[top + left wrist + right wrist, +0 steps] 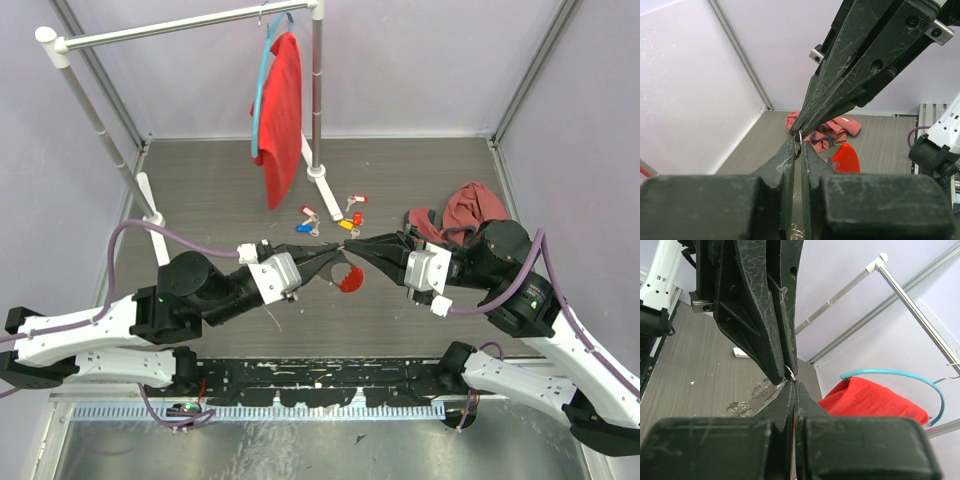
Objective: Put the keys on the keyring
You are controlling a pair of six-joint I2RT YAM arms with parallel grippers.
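Note:
My two grippers meet tip to tip above the middle of the table. The left gripper (344,252) (799,146) is shut, bar a thin slit, on the keyring's thin silvery loop (799,135) (790,372). The right gripper (353,245) (794,385) is shut on the same loop from the other side. The keyring's bright red plastic piece (350,281) (845,158) hangs just below the tips. Several keys with red (308,211), blue (301,227) and yellow (353,222) tags lie on the table beyond the grippers.
A white clothes rack (318,90) stands at the back, with a red cloth (280,110) on a teal hanger. A crumpled reddish cloth (468,208) lies at the right, close behind the right arm. Purple walls close off the sides and back.

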